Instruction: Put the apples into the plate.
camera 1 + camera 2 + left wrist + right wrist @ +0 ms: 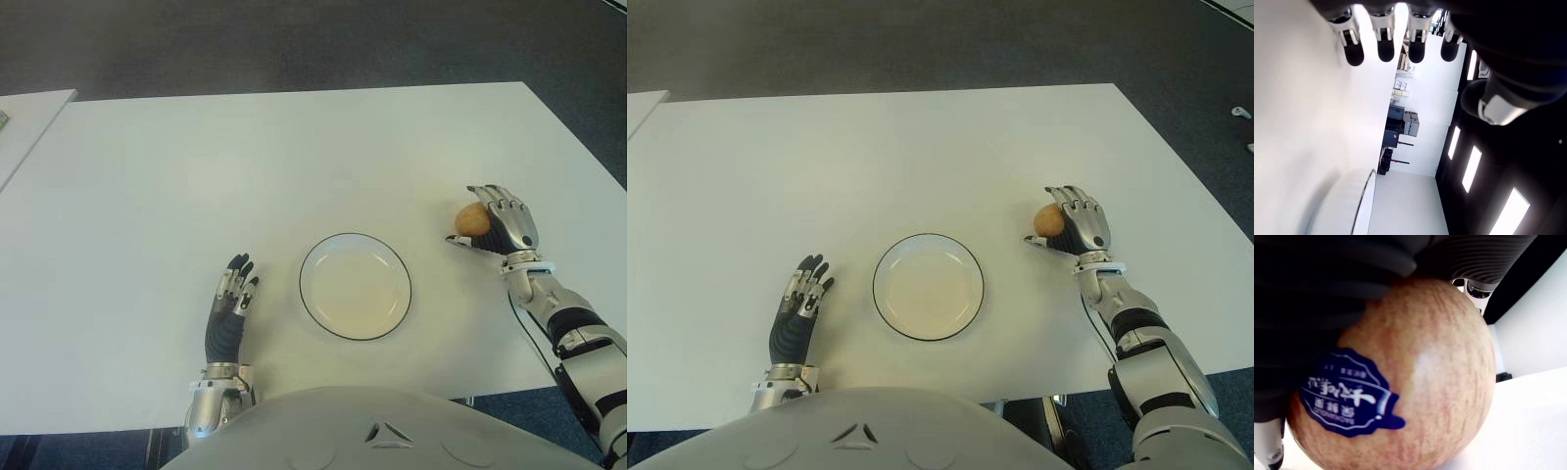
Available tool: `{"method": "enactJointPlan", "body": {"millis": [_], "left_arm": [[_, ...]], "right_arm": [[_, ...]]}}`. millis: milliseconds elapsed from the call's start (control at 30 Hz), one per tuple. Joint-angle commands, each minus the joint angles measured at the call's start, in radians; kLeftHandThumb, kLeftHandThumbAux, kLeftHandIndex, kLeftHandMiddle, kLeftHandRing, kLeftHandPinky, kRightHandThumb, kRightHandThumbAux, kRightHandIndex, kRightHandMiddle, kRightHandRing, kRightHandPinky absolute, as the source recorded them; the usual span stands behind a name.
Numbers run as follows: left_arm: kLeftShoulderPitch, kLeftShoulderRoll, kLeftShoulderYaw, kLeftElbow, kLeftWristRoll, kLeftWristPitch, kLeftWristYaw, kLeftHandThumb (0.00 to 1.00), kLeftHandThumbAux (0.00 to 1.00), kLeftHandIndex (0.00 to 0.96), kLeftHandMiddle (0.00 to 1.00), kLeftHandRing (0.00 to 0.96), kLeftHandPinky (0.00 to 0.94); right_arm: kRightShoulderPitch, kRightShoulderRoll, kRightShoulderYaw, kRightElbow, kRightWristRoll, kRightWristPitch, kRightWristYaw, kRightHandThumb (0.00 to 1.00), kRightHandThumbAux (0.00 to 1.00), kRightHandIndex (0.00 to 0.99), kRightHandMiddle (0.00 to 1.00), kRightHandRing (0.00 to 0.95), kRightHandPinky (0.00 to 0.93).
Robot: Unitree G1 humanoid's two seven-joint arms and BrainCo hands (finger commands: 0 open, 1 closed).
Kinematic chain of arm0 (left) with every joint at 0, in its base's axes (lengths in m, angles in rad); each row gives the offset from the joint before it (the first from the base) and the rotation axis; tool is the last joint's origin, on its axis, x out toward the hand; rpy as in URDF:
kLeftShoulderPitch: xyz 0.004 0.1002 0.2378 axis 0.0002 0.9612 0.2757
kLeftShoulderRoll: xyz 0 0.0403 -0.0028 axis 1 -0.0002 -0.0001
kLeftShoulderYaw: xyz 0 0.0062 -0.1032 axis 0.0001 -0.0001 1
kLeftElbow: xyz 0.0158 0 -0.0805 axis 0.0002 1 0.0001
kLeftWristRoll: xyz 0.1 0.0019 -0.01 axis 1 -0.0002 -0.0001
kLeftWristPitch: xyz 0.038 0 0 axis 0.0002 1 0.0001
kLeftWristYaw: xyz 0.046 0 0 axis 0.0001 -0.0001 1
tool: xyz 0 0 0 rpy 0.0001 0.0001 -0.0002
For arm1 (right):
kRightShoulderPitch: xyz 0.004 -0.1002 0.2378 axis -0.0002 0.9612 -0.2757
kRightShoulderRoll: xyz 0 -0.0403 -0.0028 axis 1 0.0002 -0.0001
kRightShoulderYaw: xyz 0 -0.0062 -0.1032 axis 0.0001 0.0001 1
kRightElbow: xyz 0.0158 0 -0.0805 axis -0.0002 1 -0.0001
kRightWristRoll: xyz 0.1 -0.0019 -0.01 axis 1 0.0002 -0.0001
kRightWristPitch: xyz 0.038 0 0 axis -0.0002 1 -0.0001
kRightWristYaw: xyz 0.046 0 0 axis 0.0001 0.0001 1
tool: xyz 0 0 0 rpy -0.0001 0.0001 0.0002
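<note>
Right hand (502,227): fingers closing round the apple (471,219), on the right of the plate (323,311).
Grip: keep it firm; the apple is round and smooth.
Carry: lift, move over the plate's centre, lower gently, then let go.
Left hand (228,309): fingers relaxed, empty, left of the plate.

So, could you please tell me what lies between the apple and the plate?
Only bare white table: in both eye views nothing sits between the plate and the apple, which the right hand is closing on.
</note>
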Motion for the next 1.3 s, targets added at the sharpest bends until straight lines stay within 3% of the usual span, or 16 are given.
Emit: {"method": "enactJointPlan", "body": {"millis": [33, 433, 1300], "left_arm": [[0.017, 0.006, 0.001, 0.02, -0.011, 0.041, -0.012, 0.215, 0.509, 0.024, 0.0, 0.0, 0.0], [0.014, -0.002, 0.002, 0.02, -0.045, 0.048, -0.025, 0.251, 0.49, 0.03, 0.0, 0.0, 0.0], [0.005, -0.02, -0.012, 0.028, -0.047, 0.053, -0.021, 0.263, 0.499, 0.026, 0.0, 0.0, 0.0]], "right_arm": [[0.066, 0.036, 0.038, 0.028, -0.011, -0.003, 0.052, 0.707, 0.708, 0.441, 0.79, 0.781, 0.749], [0.041, 0.021, 0.048, 0.046, -0.013, -0.045, 0.016, 0.718, 0.712, 0.44, 0.877, 0.848, 0.853], [-0.008, -0.002, 0.047, 0.063, -0.003, -0.054, 0.036, 0.72, 0.713, 0.439, 0.917, 0.879, 0.871]]}}
